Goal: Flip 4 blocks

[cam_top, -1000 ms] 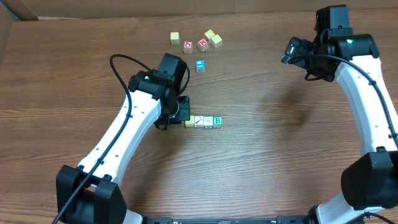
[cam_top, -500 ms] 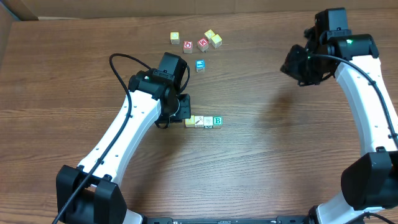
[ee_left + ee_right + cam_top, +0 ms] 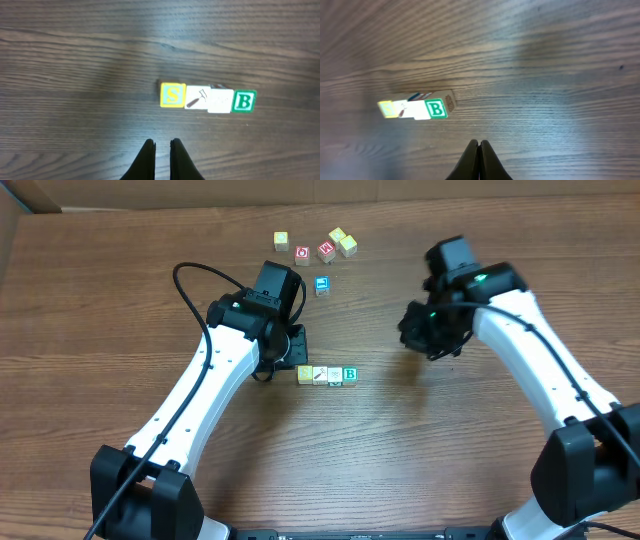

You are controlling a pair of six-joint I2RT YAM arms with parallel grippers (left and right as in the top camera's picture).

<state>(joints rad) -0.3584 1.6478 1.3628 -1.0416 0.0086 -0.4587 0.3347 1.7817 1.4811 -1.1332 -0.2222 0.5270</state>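
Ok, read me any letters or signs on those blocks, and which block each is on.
"S": yellow block, one end of the row.
"B": green-bordered block, other end.
Second block: dark diagonal mark, no letter.
Third block: too faint.
Red-printed cubes, blue-printed cube: too small.

four small blocks [image 3: 327,375] are sitting flat in one straight row near the middle of the surface [image 3: 420,440], neighbours touching. their top faces are showing, end to end: the yellow "s" block [image 3: 172,95], the diagonal-mark block [image 3: 197,97], the faint pale block [image 3: 220,100], the green "b" block [image 3: 244,101].
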